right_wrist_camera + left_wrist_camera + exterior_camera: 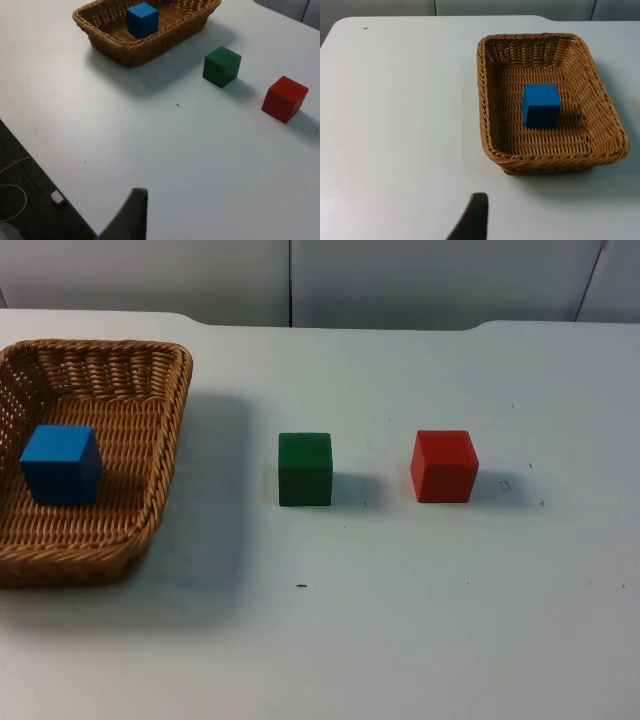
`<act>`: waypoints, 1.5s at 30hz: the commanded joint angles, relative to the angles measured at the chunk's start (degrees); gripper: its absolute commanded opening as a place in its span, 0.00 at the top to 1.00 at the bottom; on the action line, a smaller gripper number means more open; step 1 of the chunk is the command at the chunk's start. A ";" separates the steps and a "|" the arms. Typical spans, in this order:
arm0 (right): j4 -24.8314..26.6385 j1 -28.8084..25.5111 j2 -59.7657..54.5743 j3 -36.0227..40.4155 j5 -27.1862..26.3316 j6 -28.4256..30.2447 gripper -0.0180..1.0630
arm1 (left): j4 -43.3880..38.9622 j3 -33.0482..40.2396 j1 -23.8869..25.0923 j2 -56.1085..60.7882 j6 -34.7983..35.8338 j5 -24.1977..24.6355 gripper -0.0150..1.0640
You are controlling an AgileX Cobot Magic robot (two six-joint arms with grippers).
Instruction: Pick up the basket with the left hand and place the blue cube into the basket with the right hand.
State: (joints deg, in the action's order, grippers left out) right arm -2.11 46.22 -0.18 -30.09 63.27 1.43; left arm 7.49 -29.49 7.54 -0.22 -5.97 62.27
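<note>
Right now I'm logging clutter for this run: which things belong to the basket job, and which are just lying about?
Job:
basket, on the table
blue cube, inside the basket

Lying about:
green cube, beside the basket
red cube, beyond the green cube

we see even, bright light with no glare on the white table (420, 640). the basket (165, 450), green cube (305, 469) and red cube (444, 466) cast soft shadows toward the right. all three views look crisp.

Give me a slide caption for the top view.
Blue cube sits inside the wicker basket on the white table; green cube and red cube stand outside.
</note>
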 commanded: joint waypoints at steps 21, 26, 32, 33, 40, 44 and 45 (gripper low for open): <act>-0.55 0.19 0.18 0.95 -1.49 -1.43 0.01 | 0.53 0.20 -0.31 0.22 -0.32 -0.51 0.01; -0.55 0.19 0.18 0.95 -1.49 -1.43 0.01 | 0.53 0.20 -0.31 0.22 -0.32 -0.51 0.01; -0.55 -3.14 0.18 0.95 -1.49 -1.43 0.01 | 0.53 0.20 -1.72 0.22 -0.30 -0.51 0.01; -0.55 -5.09 0.18 0.95 -1.49 -1.43 0.01 | 0.53 0.20 -1.98 0.22 -0.30 -0.51 0.01; -0.55 -17.80 0.18 0.95 -1.49 -1.43 0.01 | 0.53 0.20 -4.56 0.22 -0.30 -0.51 0.01; -0.55 -28.17 0.18 0.95 -1.49 -1.43 0.01 | 0.53 0.20 -5.39 0.22 -0.30 -0.51 0.01; -0.55 -30.83 0.18 0.95 -1.49 -1.43 0.01 | 0.53 0.20 -5.39 0.22 -0.30 -0.51 0.01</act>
State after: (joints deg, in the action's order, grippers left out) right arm -2.36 20.46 -0.18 -29.32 62.48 0.00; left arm 7.60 -29.49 2.64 -0.22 -6.19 62.27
